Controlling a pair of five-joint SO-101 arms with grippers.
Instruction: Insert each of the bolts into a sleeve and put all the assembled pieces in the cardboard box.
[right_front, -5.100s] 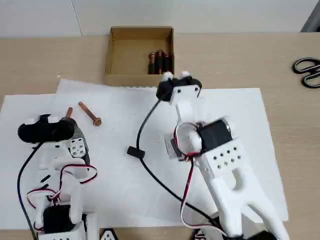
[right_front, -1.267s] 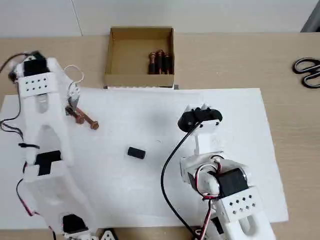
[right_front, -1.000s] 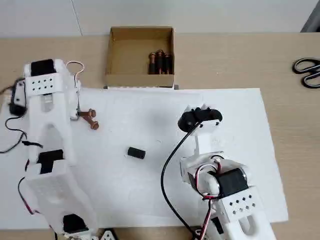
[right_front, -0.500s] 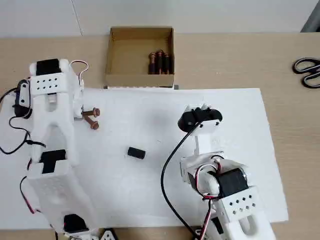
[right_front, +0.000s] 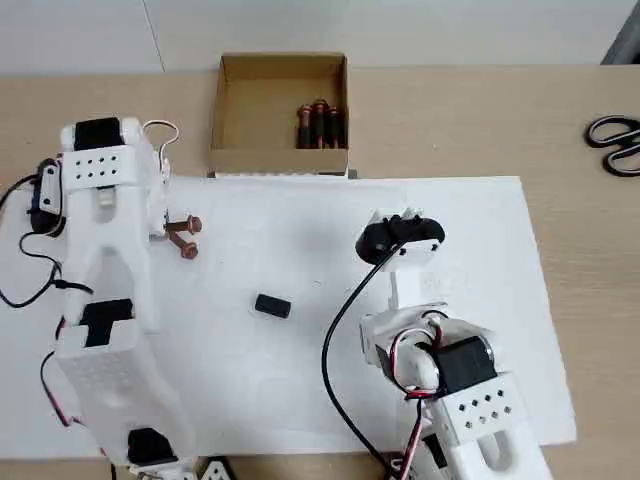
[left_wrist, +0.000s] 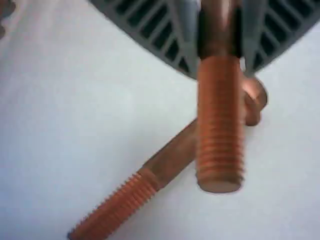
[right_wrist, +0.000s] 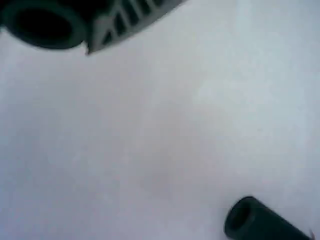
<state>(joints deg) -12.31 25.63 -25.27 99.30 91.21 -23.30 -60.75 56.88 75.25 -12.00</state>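
Left wrist view: left pincer clamps bolt.

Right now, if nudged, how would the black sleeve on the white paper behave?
The black sleeve is a short cylinder on its side, so it would probably roll. Its open bore suggests hollow and light, likely to skid on the white paper.

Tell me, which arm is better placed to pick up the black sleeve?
Right. The right gripper hangs near the sleeve; the left gripper is farther off and holds a bolt.
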